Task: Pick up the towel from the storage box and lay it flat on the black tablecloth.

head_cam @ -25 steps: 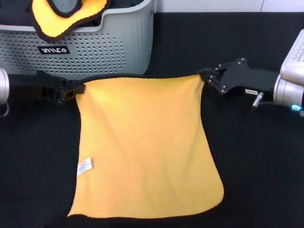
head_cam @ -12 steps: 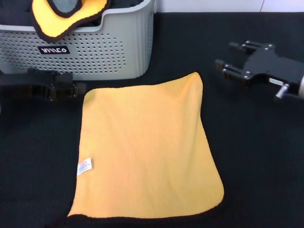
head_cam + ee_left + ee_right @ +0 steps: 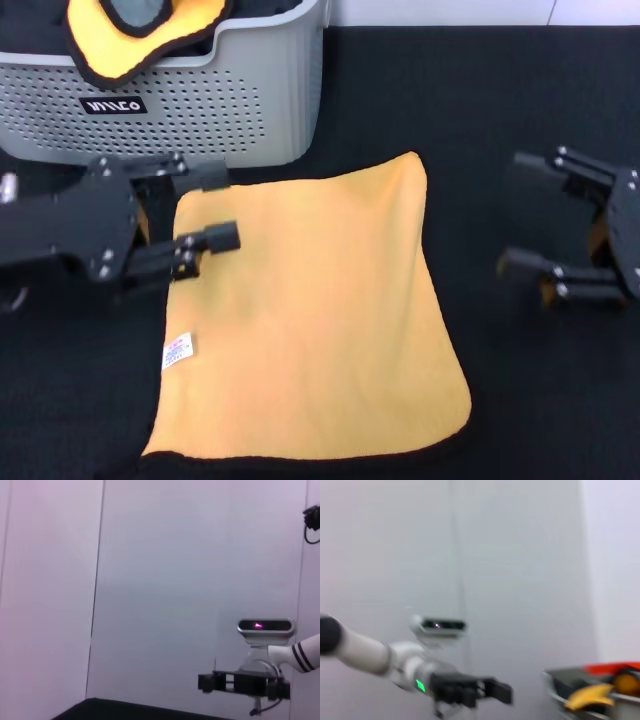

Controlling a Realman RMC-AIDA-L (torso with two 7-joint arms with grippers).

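Towel (image 3: 310, 320) lies spread on black tablecloth (image 3: 520, 400), between both sets of jaws, below storage box (image 3: 250, 100). Left gripper (image 3: 205, 215) jaws wide, empty, over towel's near-box corner. Right gripper (image 3: 520, 215) jaws wide, empty, well clear. Retreat step: both grippers already lifted well clear of the towel.

This looks like a robot test room or lab, not a home. A wide plain black fabric tablecloth (image 3: 500, 100) covers the whole work surface across the head view. Behind it, along the top edge of that frame, runs a bare pale panelled wall (image 3: 440, 10), and both wrist views show the same plain light panels with thin vertical seams (image 3: 95, 600). A small sensor unit with a glowing light (image 3: 264, 626) sits at the lower right of the left wrist view.
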